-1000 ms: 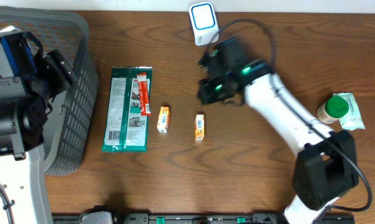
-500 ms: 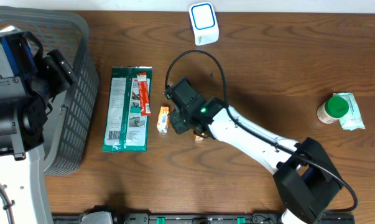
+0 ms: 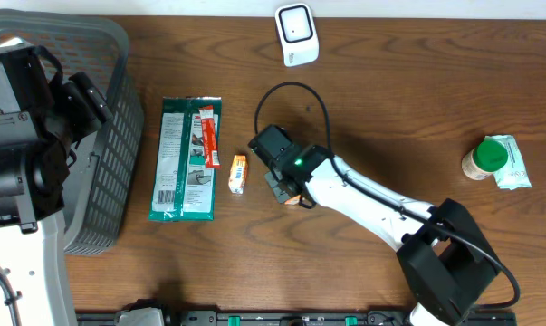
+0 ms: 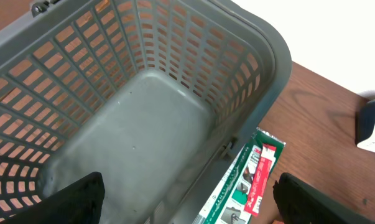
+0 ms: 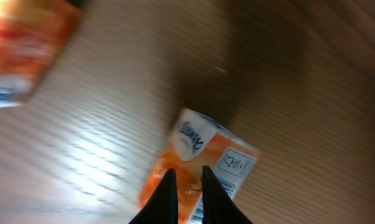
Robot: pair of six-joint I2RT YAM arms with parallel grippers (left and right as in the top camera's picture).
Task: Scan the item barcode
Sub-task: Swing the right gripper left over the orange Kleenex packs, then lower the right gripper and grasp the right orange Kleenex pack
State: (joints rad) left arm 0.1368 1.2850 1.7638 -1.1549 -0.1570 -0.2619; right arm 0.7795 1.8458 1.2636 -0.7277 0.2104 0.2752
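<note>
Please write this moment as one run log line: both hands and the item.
right hand: nearly shut, over small orange packet, no grip seen | left hand: open above grey basket

You're looking at a brown wooden table (image 3: 417,109) that is carrying several bystanders. A grey slatted basket (image 3: 119,54) is sitting at the upper left of the overhead frame. Just right of it a long green package (image 3: 184,158) is lying flat, with a red sachet (image 3: 208,136) lying along its right side. A small orange carton (image 3: 238,174) is lying near the package's right edge. At the far right, a green-capped jar (image 3: 483,158) is touching a pale green pouch (image 3: 512,163).
</note>
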